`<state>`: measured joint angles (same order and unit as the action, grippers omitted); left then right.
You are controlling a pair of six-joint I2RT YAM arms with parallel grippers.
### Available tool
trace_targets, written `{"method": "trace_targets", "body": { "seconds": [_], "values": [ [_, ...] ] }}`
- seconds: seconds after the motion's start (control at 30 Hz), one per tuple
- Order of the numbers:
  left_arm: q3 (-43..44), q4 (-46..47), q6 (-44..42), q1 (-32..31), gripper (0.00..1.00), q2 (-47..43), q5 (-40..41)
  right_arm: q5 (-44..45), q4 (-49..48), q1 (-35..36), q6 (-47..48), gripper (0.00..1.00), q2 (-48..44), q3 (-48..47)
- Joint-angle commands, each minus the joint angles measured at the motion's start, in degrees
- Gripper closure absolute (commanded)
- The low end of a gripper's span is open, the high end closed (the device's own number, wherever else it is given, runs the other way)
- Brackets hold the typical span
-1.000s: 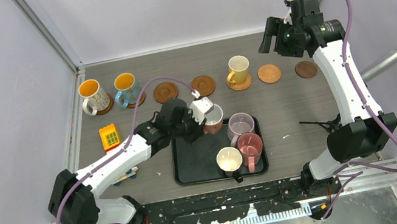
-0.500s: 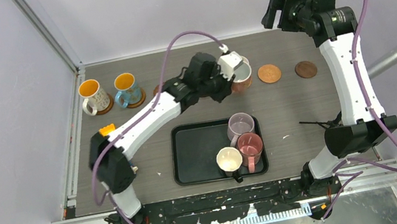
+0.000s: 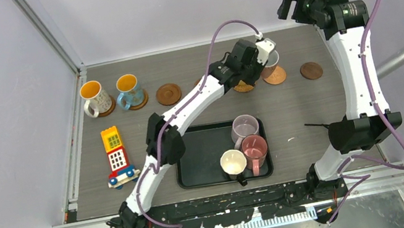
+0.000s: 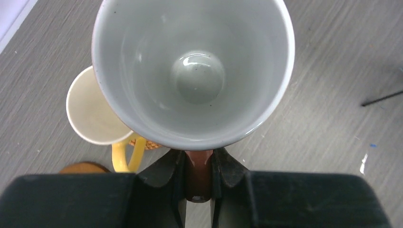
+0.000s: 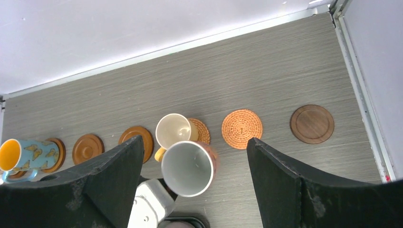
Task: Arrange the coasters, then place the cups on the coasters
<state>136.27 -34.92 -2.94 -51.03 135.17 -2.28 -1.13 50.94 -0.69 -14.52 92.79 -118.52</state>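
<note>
Ceramic, pale grey inside with a reddish-brown handle, the held cup (image 4: 192, 71) has left the black tray (image 3: 195, 159) within the last two seconds. It now hangs over the back row, carried by the left gripper (image 4: 197, 161), whose jaws are pinched tight on the handle. In the right wrist view it hangs just beside the yellow cup (image 5: 173, 130), which stands on a woven coaster (image 5: 200, 130), and near the bare orange-tan coaster (image 5: 242, 128). A dark coaster (image 5: 312, 124) further right is bare too. The right gripper (image 3: 290, 1) has risen higher at the back corner, jaws spread wide and holding nothing. This fourth cup looks about to go down, probably on the orange-tan disc. The lilac cup (image 3: 244, 126), pink cup (image 3: 254, 147) and cream cup (image 3: 233, 162) wait in the tray.
</note>
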Motion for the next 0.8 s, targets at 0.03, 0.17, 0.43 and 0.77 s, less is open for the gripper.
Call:
{"method": "trace_targets", "body": {
  "seconds": [0.03,0.17,0.43,0.77],
  "values": [
    [6.2,7.9,0.6,-0.3,1.0,3.3,1.8,-0.1,-2.2,-0.8,0.1,0.16,-0.1,-2.0],
    [7.4,12.8,1.0,-0.3,1.0,6.4,1.8,-0.6,-2.5,-0.9,-0.3,0.16,-0.1,-1.5],
    [15.4,16.9,1.2,-0.3,1.0,14.2,1.9,-1.6,-2.4,-0.9,-1.1,0.16,0.5,-1.0],
    [18.5,21.7,1.3,-0.4,1.0,18.8,1.4,-2.7,-2.5,-0.9,-1.5,0.16,1.4,-1.0]
  ]
}}
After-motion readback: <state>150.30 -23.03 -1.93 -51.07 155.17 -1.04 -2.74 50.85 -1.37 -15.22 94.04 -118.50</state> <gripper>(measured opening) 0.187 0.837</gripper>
